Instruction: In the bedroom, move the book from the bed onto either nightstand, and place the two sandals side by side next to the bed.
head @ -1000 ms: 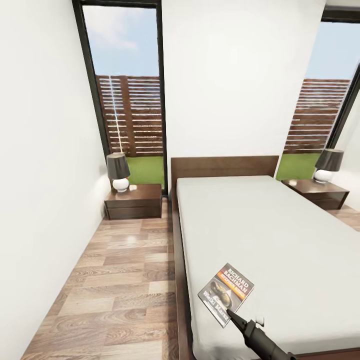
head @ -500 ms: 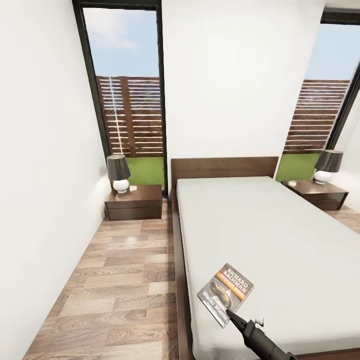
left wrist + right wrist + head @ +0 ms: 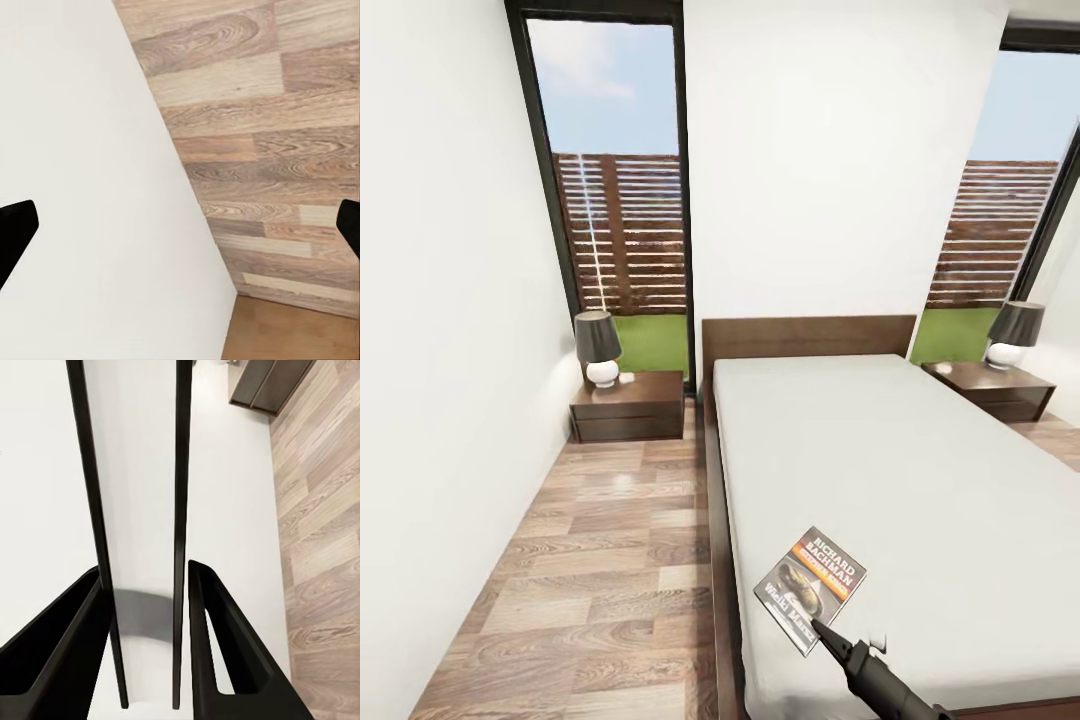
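thin dark paperback book with orange band [image 3: 811, 590] held in the air above pale mattress of dark-framed bed [image 3: 920, 470], near foot-end corner | right gripper [image 3: 146, 649] closed on book's edge, arm cut off in head view | left gripper [image 3: 180, 225] wide open, empty, fingertips at frame edges over wood-plank floor [image 3: 277, 150]

A black arm [image 3: 885, 685] enters the head view from the lower right corner and slants up and to the left, tapering to a narrow tip at lower centre-right. In the right wrist view, the right gripper [image 3: 146, 652] has its two black fingers [image 3: 214, 645] drawn close together. In the left wrist view, the left gripper [image 3: 180, 229] is spread wide, one finger [image 3: 15, 229] at each side edge.
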Motion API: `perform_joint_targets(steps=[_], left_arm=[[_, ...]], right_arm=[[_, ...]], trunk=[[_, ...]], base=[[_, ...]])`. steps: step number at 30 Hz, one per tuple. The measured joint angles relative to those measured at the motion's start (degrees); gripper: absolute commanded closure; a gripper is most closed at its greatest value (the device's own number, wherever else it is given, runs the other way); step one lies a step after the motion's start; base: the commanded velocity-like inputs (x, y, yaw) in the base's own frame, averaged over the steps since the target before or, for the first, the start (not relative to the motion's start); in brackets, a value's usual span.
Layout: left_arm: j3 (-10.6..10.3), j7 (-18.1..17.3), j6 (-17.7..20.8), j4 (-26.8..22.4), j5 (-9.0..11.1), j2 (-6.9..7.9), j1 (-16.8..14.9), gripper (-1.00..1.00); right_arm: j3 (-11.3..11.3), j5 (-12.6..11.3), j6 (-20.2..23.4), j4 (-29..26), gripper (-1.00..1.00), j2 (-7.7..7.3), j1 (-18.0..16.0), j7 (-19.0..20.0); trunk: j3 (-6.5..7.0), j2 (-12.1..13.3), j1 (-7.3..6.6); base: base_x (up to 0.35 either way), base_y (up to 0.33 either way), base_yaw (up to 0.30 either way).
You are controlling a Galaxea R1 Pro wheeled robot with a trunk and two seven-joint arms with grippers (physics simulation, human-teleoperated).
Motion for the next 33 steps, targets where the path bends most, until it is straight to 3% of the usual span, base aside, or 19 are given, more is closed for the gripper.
perform_joint_targets(steps=[5,16,33], left_arm=[[0.0,-0.7,-2.8,0.0,3.4,0.97,-1.4,-1.0],[0.0,-1.1,-5.5,-0.2,7.0,1.39,-7.1,-1.0],[-0.2,-1.2,-6.4,-1.3,7.5,0.26,-12.1,-1.0]], right_arm=[[0.1,0.0,-0.1,0.0,1.0,0.36,0.0,-0.5],[2.3,0.0,-0.1,0.0,1.0,1.03,0.0,-1.9],[2.6,0.0,-1.1,0.0,1.0,1.18,0.0,-2.2]], trunk=[[0.9,2.0,-1.1],[2.88,6.4,-3.52],[5.95,13.3,-7.26]], base=[[0.0,0.0,0.0],[0.0,0.0,0.0],[0.0,0.0,0.0]])
